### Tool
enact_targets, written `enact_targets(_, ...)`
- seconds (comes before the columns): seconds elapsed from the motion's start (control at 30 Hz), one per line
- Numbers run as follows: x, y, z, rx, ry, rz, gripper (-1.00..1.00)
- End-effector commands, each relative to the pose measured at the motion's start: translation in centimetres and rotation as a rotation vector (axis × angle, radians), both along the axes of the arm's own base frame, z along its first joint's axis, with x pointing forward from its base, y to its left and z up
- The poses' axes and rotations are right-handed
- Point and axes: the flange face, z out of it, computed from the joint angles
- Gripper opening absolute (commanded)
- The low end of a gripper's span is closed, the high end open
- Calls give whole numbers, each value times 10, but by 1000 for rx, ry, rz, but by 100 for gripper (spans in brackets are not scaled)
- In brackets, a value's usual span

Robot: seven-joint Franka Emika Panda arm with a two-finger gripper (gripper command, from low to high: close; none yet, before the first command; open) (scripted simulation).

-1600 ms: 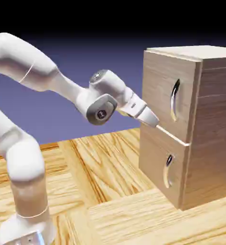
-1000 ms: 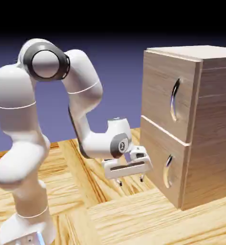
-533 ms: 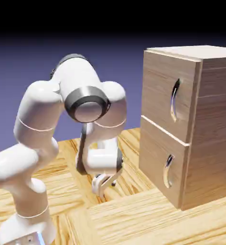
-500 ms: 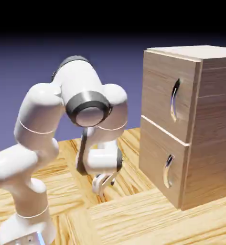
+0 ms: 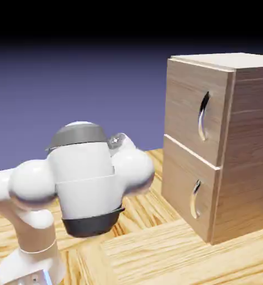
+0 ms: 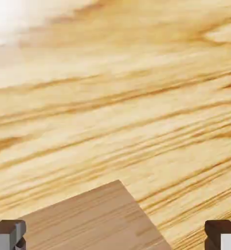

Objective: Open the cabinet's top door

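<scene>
Hand view shows the tool spread wide and holding nothing, low over the counter. It is far from the top door, whose handle waits untouched, so the cabinet is shut.

Rendered simulation scene, not a real room. A white robot arm folds low over a tabletop of pale, boldly grained wood laid in broad planks. On the tabletop, to the right of the arm, stands a boxy light-wood cabinet with two stacked front panels, each bearing a curved metal handle. Behind the cabinet there is no wall, window or furniture, only a plain blue-violet backdrop darkening to black at the top. Surfaces are clean and uniformly lit, with flat textures. The hand view shows the same grained tabletop filling the frame, with a darker wood corner at the bottom.
</scene>
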Motion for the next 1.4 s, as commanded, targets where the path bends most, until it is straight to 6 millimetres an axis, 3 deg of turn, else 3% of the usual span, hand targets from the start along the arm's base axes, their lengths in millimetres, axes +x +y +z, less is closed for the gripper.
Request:
enact_targets(0.0,4,-9,15,-14,-78,2,0)
enact_targets(0.17,16,-68,92,-138,-471,-58,0)
enact_targets(0.33,3,-147,170,-351,-826,-227,0)
enact_targets(0.37,3,-147,170,-351,-826,-227,0)
enact_targets(0.5,49,-145,170,-351,-826,-227,0)
enact_targets(0.53,53,-144,170,-351,-826,-227,0)
enact_targets(0.57,53,-144,170,-351,-826,-227,-100)
enact_targets(0.6,53,-144,170,-351,-826,-227,-100)
enact_targets(1.0,-29,-92,170,-477,-770,-511,-100)
enact_targets(1.37,-77,-40,170,-566,-721,-716,-100)
